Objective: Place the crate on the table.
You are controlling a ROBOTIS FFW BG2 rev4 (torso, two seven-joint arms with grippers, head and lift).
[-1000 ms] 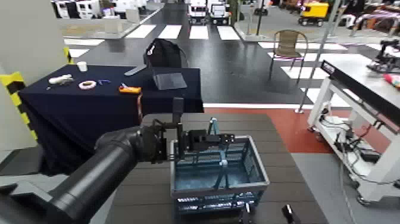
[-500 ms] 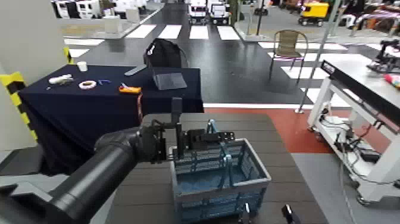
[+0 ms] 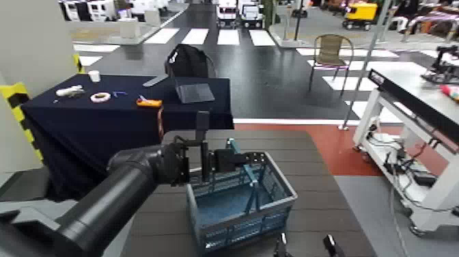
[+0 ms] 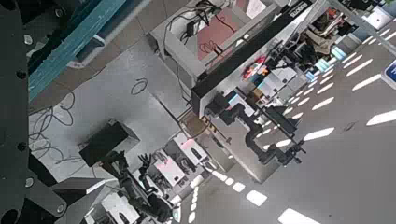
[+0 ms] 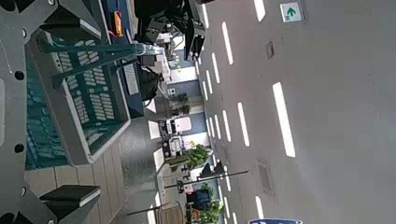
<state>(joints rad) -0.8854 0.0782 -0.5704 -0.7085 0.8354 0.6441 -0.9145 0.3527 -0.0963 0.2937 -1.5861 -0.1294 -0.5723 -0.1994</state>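
Note:
The blue-grey lattice crate [image 3: 239, 205] rests on the dark brown slatted table [image 3: 321, 205]. My left gripper [image 3: 235, 159] reaches in from the lower left and is letting go of the crate's thin teal handle [image 3: 247, 174]. The handle also shows as a teal bar in the left wrist view [image 4: 75, 37]. My right gripper [image 3: 306, 246] is open at the near table edge, just in front of the crate and apart from it. The right wrist view shows the crate [image 5: 89, 103] close ahead, between its spread fingers [image 5: 70, 198].
A navy-cloth table [image 3: 102, 130] with a laptop [image 3: 193, 92] and small items stands behind the brown table. A white-framed workbench [image 3: 416, 102] is at the right. A chair [image 3: 332, 51] stands farther back. A yellow-black striped post [image 3: 17, 102] is at the left.
The crate has moved leftward and turned, and now sits under the left gripper. The left gripper is letting go of the handle. The right gripper has not moved.

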